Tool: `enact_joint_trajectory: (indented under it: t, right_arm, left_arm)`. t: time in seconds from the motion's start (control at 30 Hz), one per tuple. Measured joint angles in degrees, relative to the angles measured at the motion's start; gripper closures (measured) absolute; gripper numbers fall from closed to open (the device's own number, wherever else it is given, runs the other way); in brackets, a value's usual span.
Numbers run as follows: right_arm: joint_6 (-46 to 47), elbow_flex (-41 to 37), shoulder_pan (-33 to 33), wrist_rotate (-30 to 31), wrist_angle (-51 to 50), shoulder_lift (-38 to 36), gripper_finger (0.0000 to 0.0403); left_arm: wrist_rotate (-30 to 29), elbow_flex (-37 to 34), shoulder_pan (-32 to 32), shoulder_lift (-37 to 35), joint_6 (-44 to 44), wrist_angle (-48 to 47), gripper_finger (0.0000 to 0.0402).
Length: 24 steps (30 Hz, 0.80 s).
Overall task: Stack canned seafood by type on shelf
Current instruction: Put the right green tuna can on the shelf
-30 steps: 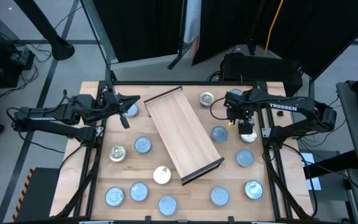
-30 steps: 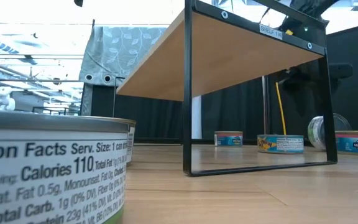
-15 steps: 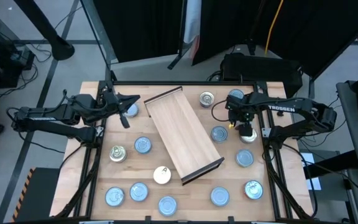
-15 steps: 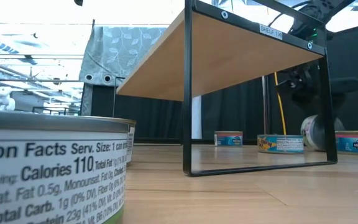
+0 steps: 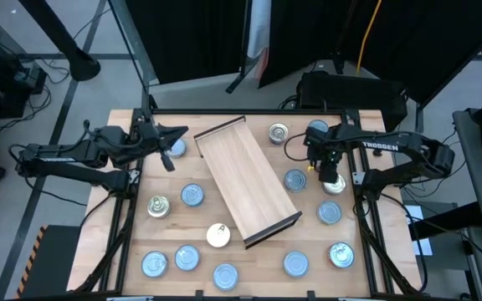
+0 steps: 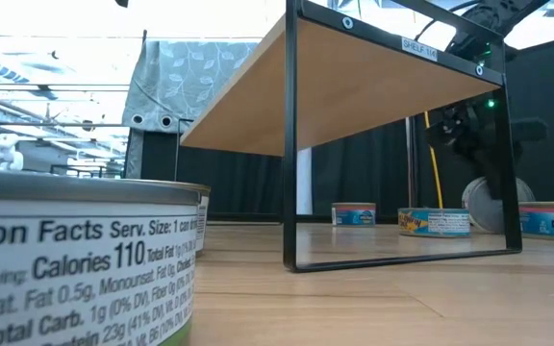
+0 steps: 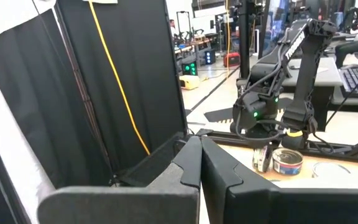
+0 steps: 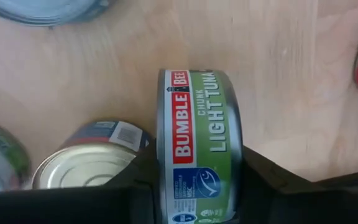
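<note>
One long wooden shelf (image 5: 247,181) lies diagonally across the centre of the high view, its dark rims visible, with round tins scattered on the table (image 5: 375,263) around it. At right centre of that view the right gripper (image 5: 327,171) hangs over a tin. The right wrist view alone shows the fingers: both dark fingers (image 8: 263,180) flank the flat faces of a green-labelled tuna can (image 8: 197,146) standing on edge, jaws still part open. At upper left, the left gripper (image 5: 167,151) waits; the left wrist view shows its fingertips (image 7: 194,163) pressed together, holding nothing.
</note>
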Motion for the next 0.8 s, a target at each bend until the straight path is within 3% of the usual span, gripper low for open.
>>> enact_joint_trajectory:
  t: [0.17, 0.4, 0.5, 0.7, 0.8]
  right_arm:
    - [2.9, 5.22, 0.0, -0.42, -3.58, -1.77, 0.0269]
    - [4.85, 18.63, 0.0, -2.72, -2.83, -2.8, 0.0276]
    - [6.89, 23.76, 0.02, -8.48, 3.73, -2.8, 0.0273]
    - [15.12, 27.07, 0.04, -26.99, 23.18, -2.78, 0.0268]
    - [22.2, 27.07, 0.44, -27.41, 34.13, -1.71, 0.0269]
  left_arm:
    - [-0.06, 0.0, 0.0, 0.0, -0.02, 0.63, 0.04]
    - [-1.12, 0.0, -0.02, 0.0, 0.03, 0.6, 0.04]
    - [-1.44, 0.0, 0.0, 0.0, 0.97, 0.58, 0.04]
    - [-1.47, 0.0, 0.0, 0.0, 2.01, 0.43, 0.04]
    - [-1.47, 0.0, 0.0, 0.0, 2.09, 0.36, 0.04]
